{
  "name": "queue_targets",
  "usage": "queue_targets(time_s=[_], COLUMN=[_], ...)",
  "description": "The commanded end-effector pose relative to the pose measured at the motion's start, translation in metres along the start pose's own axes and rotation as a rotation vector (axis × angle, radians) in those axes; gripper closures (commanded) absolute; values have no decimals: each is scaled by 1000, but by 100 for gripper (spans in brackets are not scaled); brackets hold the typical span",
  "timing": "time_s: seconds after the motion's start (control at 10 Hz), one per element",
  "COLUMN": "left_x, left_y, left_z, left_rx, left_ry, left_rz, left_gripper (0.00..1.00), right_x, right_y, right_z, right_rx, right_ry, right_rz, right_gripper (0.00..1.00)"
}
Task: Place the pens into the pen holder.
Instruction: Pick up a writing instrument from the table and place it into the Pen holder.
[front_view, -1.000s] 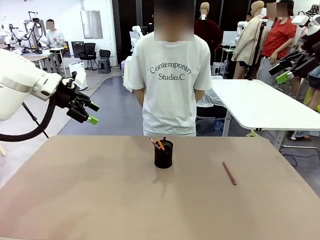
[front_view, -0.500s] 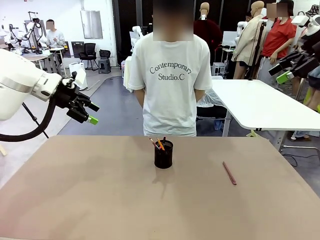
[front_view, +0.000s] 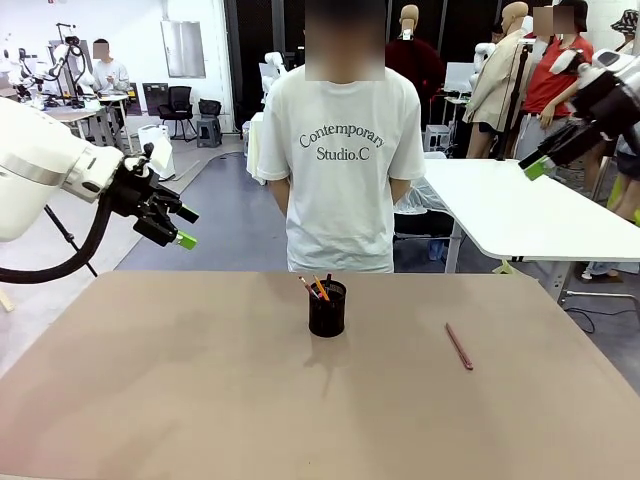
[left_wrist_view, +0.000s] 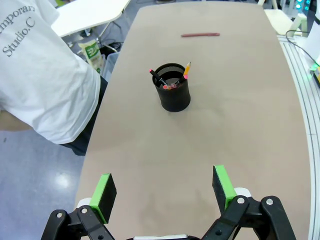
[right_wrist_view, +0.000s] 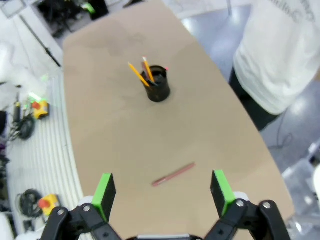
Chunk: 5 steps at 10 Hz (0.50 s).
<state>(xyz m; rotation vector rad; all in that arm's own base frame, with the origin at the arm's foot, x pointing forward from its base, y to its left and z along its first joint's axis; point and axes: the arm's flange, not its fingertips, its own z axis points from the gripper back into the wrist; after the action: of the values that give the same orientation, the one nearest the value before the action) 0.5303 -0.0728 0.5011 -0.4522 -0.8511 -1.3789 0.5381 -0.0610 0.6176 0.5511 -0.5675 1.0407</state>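
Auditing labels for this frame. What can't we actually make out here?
- Pens in the pen holder: front view, the mesh wall hides their lower ends, and they are too small to count reliably.
- Loose reddish pen: right wrist view, blurred, so it is unclear which end is the tip.
- Hands of the person: front view, hidden behind the torso.

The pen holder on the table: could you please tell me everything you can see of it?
The pen holder is a small black round cup, open at the top, with a smooth rim. It stands upright near the middle of the table, in front of the person. Yellow pencils and a few pens, one black with a red tip, lean inside it, sticking out above the rim. Nothing else touches it.
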Motion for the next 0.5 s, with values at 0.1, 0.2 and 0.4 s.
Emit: queue_targets(time_s=[0.1, 0.2, 0.4], left_x=[1, 1, 1], left_y=[-1, -1, -1], left_z=[3, 3, 3], left_rx=[6, 6, 6], left_ry=[1, 1, 1], left_rz=[9, 9, 9], left_gripper=[0, 0, 0], right_x=[16, 20, 21], right_y=[24, 28, 31], right_z=[-42, -61, -90], right_rx=[-193, -218, -284], right_ry=[189, 252, 334], right_rz=[-188, -252, -316], right_gripper=[0, 0, 0])
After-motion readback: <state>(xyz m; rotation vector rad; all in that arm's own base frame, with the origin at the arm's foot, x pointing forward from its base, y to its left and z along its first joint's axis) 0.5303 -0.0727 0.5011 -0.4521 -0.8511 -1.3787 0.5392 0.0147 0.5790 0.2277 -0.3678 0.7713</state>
